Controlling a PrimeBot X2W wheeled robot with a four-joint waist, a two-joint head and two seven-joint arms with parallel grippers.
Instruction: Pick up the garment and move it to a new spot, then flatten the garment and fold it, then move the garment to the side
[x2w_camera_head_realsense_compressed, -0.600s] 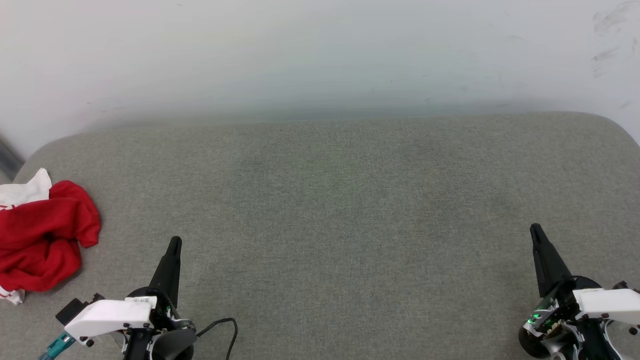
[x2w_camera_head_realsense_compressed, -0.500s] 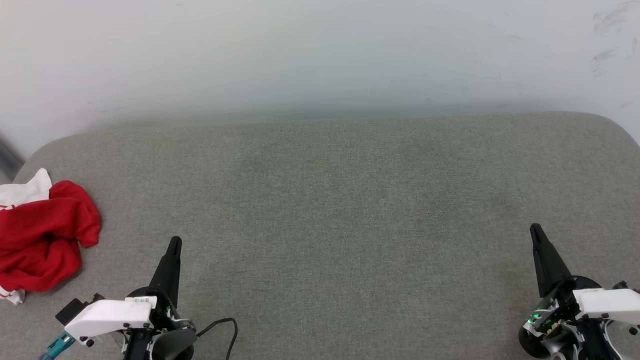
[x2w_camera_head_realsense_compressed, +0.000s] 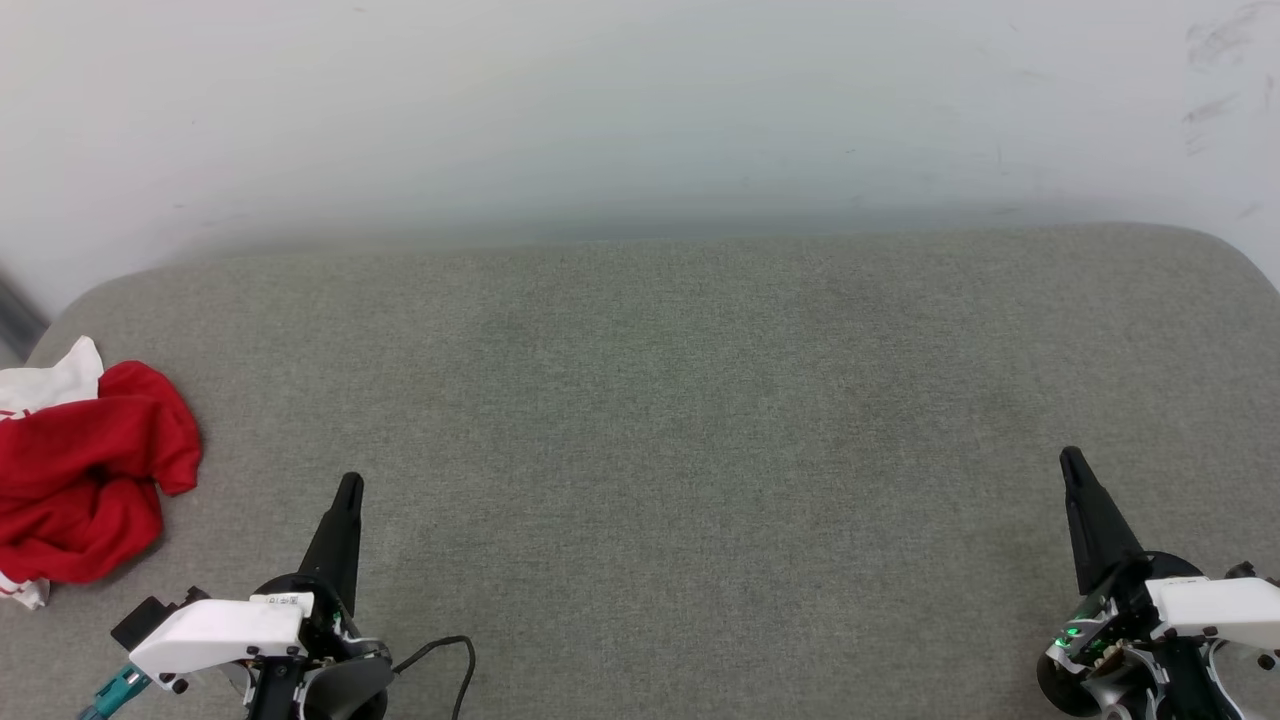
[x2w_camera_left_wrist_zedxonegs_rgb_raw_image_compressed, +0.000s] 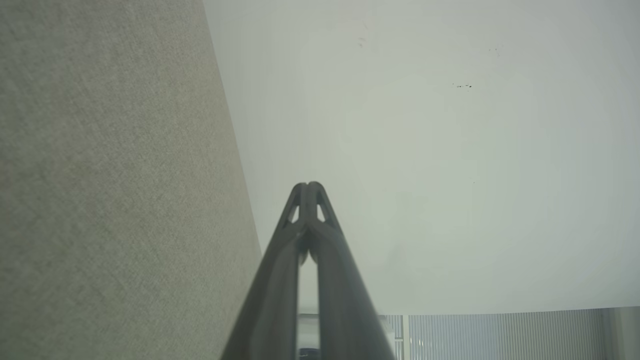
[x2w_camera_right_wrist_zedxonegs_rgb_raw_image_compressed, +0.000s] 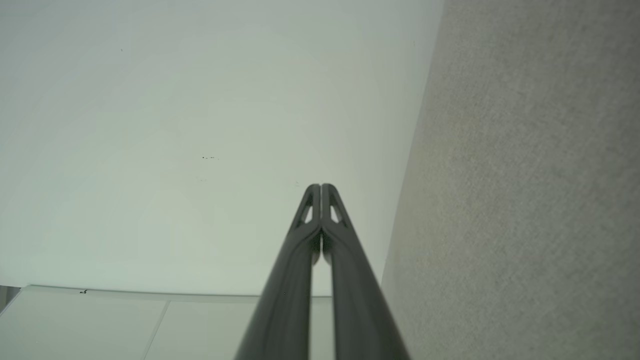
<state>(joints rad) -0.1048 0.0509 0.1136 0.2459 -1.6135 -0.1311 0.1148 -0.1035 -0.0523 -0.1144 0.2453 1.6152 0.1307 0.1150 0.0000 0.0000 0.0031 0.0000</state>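
Change: nothing has moved since the earlier frame. My grippers, the shirt and the head view all match it.
Left gripper (x2w_camera_head_realsense_compressed: 349, 484): low left in the head view, fingers pressed together with nothing between them. My left wrist view shows the tips meeting.
Right gripper (x2w_camera_head_realsense_compressed: 1070, 458): low right, fingers likewise closed on nothing. It is well apart from the shirt.
Shirt (x2w_camera_head_realsense_compressed: 88, 480): a crumpled red heap at the far left edge of the grey cushion (x2w_camera_head_realsense_compressed: 640, 420). A white sleeve (x2w_camera_head_realsense_compressed: 62, 378) pokes out at its far side, and part of the heap runs off the left of the head view. It lies near my left gripper but does not touch it.
Step in hand: the pick-up, not yet begun, as I judge it.
Method: I should open the left fingers before I move, then swing left and come down over the highest red fold. A pinch through several layers should bring the whole heap up. A grip on the sleeve alone would likely let the rest trail behind.
Placement: the bare middle of the cushion offers room to spread and fold.
Surroundings: a pale wall (x2w_camera_head_realsense_compressed: 640, 100) stands behind the cushion. A black cable (x2w_camera_head_realsense_compressed: 452, 645) loops beside my left wrist.
Obstacles: nothing lies between my left gripper and the shirt. The cushion's left edge is close, so a sideways push could shove cloth over it. I must keep the cable clear of the fabric.
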